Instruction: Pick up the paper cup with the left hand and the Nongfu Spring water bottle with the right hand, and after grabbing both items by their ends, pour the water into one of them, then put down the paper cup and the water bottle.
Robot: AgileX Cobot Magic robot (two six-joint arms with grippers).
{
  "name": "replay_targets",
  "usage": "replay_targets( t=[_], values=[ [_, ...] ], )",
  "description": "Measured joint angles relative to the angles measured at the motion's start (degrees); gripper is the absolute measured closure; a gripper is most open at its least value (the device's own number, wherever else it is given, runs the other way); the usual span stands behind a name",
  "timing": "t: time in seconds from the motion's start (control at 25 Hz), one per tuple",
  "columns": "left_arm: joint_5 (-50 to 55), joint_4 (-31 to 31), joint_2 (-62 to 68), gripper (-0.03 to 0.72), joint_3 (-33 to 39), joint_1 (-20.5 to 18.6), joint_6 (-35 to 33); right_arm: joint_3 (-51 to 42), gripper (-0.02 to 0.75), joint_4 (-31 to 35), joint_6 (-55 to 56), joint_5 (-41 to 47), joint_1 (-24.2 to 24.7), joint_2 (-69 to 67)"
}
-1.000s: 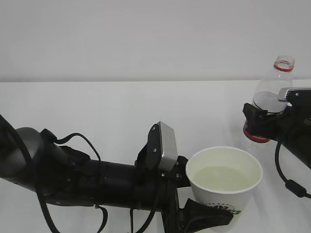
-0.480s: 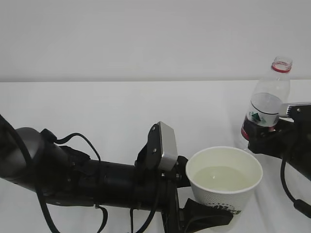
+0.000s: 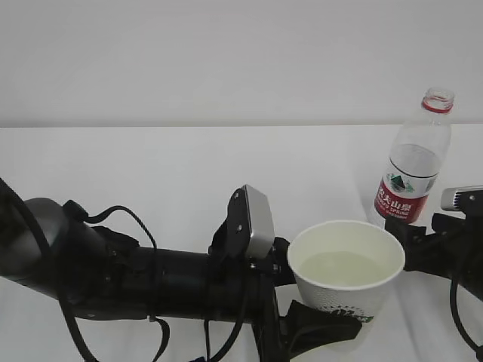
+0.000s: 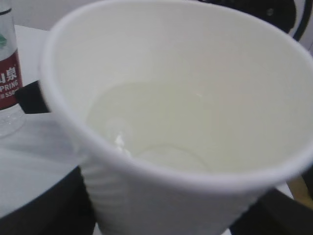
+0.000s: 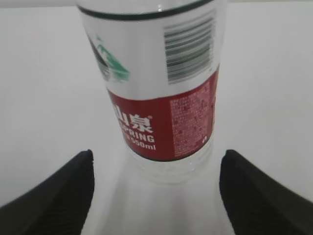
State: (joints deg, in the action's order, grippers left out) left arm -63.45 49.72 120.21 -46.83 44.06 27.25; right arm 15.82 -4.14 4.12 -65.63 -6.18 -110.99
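On the white table [image 3: 151, 166] (pale wall behind), right pincer [image 5: 155, 188] released, left pincer [image 3: 302, 302] grasping cup [image 3: 346, 279].

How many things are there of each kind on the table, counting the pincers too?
Paper cup: 1
Water bottle: 1
Pincers: 2, left pincer and right pincer
Total: 4

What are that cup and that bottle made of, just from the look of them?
The paper cup looks like matte white paper or thin card: opaque walls, a rolled rim, faint ridges on its side. The Nongfu Spring water bottle looks like clear glossy plastic: you see through it, and a red printed label, probably film, wraps it.
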Motion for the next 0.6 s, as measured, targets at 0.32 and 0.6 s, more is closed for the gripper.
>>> replay_targets(
  t=[0.32, 0.6],
  values=[
    [0.19, -4.56, 0.0, 0.156, 0.0, 0.0, 0.0, -4.76, 0.143, -0.22, 0.0, 0.0, 0.0, 9.23],
    [0.19, -7.01, 0.0, 0.156, 0.0, -1.16, 0.0, -9.07, 0.144, -0.46, 1.11, 0.0, 0.0, 14.16]
  ],
)
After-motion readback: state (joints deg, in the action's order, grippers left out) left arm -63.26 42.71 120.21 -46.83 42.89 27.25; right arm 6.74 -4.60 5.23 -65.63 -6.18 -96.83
